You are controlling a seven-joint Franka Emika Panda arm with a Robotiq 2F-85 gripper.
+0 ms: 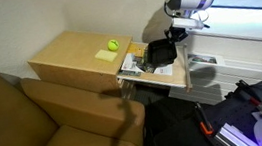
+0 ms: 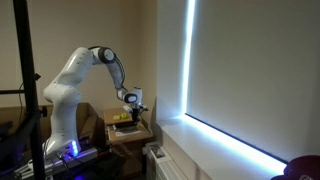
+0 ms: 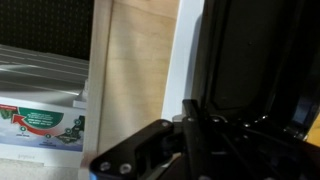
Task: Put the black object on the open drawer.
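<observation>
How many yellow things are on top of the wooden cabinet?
2: a yellow-green ball on the cabinet top, and a flat yellow note right beside it. Others could be hidden from these cameras.

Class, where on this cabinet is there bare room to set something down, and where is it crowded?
Free: the cabinet top, from the edge by the sofa up to the note and ball. Crowded: the drawer, filled with papers, with the black object and gripper there too.

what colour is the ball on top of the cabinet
Yellow-green. The ball shows best in an exterior view, on the pale wooden cabinet.
</observation>
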